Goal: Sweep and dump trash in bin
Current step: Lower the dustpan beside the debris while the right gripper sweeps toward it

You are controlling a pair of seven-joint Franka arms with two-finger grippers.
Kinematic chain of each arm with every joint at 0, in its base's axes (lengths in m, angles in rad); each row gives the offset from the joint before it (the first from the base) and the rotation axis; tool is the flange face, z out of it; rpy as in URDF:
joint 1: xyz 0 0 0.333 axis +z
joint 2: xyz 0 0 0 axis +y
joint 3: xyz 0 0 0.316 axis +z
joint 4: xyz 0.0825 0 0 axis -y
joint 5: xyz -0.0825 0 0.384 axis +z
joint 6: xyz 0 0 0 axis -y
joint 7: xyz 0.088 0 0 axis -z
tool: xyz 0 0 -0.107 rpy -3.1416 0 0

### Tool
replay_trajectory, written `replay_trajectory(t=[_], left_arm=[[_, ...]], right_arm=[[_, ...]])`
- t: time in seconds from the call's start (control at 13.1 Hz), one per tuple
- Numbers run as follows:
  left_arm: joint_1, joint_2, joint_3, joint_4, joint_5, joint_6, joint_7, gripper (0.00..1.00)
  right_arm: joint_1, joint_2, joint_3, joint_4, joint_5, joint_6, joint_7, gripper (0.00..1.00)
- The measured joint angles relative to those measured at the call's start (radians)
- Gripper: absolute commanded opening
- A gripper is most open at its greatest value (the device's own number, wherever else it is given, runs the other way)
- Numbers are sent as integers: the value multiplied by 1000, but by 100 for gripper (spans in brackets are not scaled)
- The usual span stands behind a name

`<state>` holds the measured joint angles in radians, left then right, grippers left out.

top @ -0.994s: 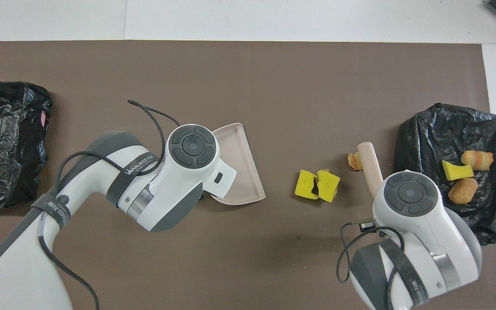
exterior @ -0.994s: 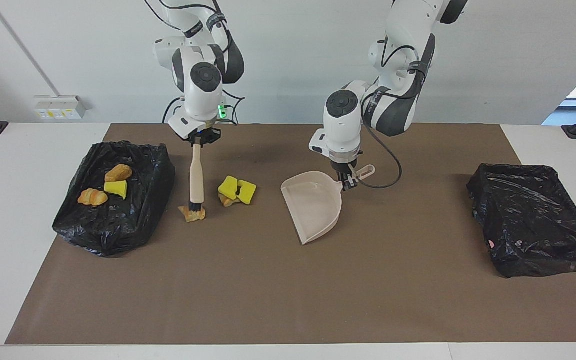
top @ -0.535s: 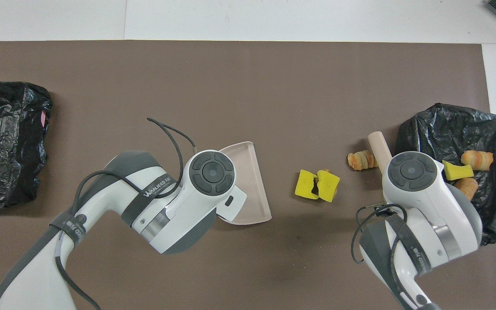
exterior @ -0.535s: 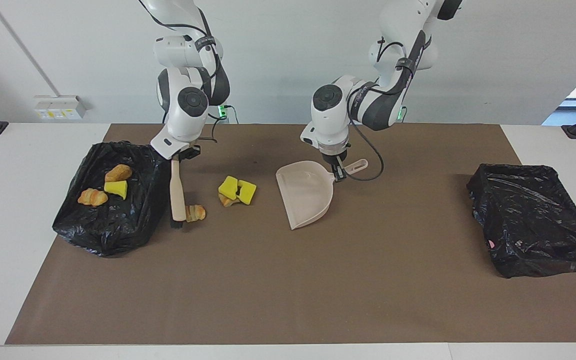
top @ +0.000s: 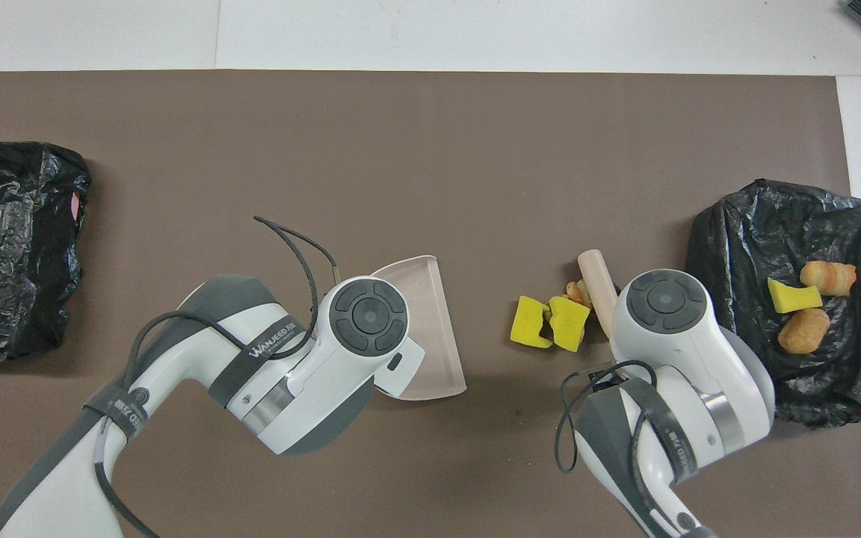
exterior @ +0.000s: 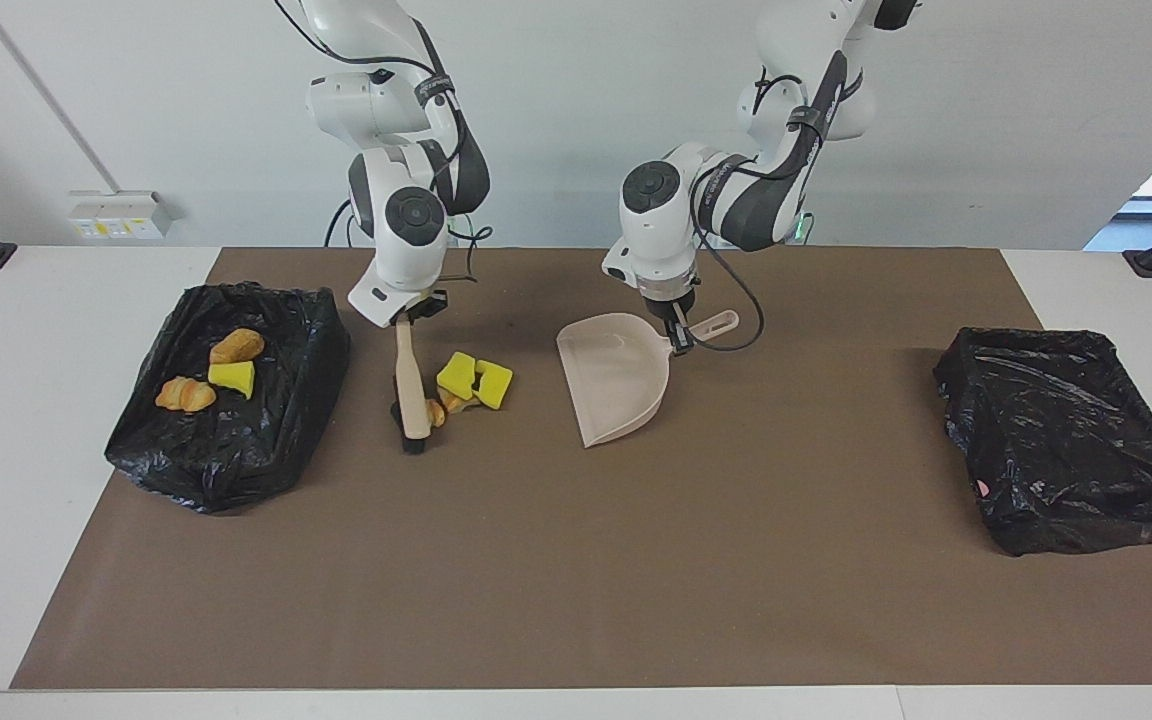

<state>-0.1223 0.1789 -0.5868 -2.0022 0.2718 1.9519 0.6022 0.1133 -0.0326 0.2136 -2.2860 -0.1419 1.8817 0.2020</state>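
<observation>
Two black bag-lined bins stand on the mat: one bin [exterior: 226,400] at the right arm's end, one bin [exterior: 1066,440] at the left arm's end.

One beige dustpan [exterior: 616,385] and one beige hand brush [exterior: 409,385] are present.

Trash pieces visible: seven.
- In the bin at the right arm's end: three, namely two golden-brown lumps [exterior: 236,346] [exterior: 185,394] and one yellow chunk [exterior: 233,376].
- On the mat: four, namely two yellow chunks [exterior: 455,375] [exterior: 494,384] and two golden-brown lumps [exterior: 435,412] [exterior: 455,402].
</observation>
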Motion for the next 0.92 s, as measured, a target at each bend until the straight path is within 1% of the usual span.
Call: replay_trajectory(t=[0.31,0.46,0.92], left_arm=[[1,-7,2,-12,0,0,0,0],[1,-10,2,-16,0,0,0,0],[1,-12,2,-21,0,0,0,0]], right_arm=[[58,0,1,2,140,0,0,0],[70,0,1,3,193,-1,0,0],[78,0,1,12,221,-7,1,0]])
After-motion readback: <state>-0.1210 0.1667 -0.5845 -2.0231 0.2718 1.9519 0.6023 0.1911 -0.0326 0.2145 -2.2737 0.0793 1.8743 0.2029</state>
